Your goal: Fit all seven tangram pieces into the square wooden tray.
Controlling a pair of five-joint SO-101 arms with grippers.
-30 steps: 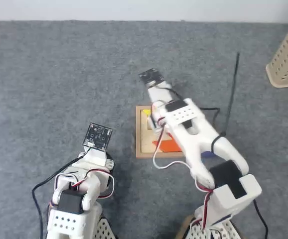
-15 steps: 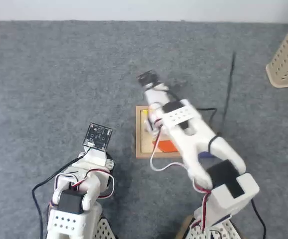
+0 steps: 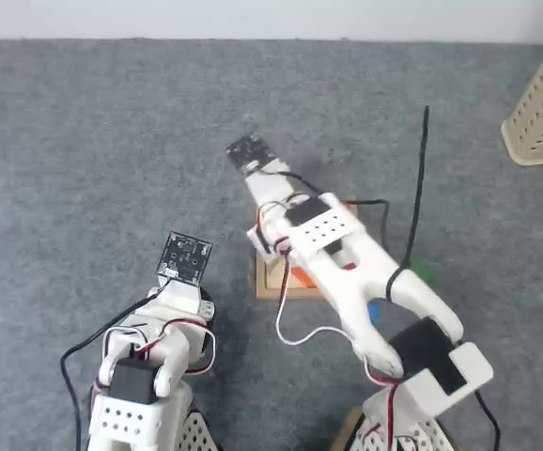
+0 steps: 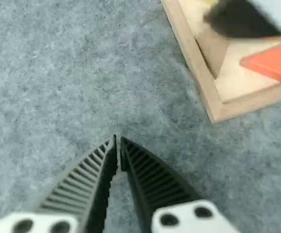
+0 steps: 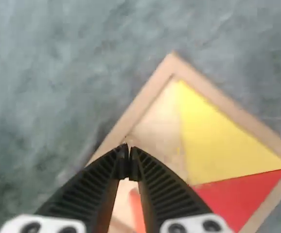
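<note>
Your tray (image 3: 262, 277) sits mid-frame in the high view on the grey counter (image 3: 112, 141), mostly covered by the right arm (image 3: 347, 263). The right jaws are pressed together with nothing between them, tips at the tray's rim near one corner. Inside the tray a yellow piece (image 5: 213, 141) lies flat with a red piece (image 5: 233, 199) touching its edge, and bare wood shows beside them. A green piece (image 3: 424, 272) lies on the counter to the right of that arm, outside the tray. A blue piece (image 3: 373, 310) peeks out just beside the arm. Your left arm (image 3: 159, 348) is at lower left. The left jaws are pressed together too, empty, over bare counter near a tray corner.
</note>
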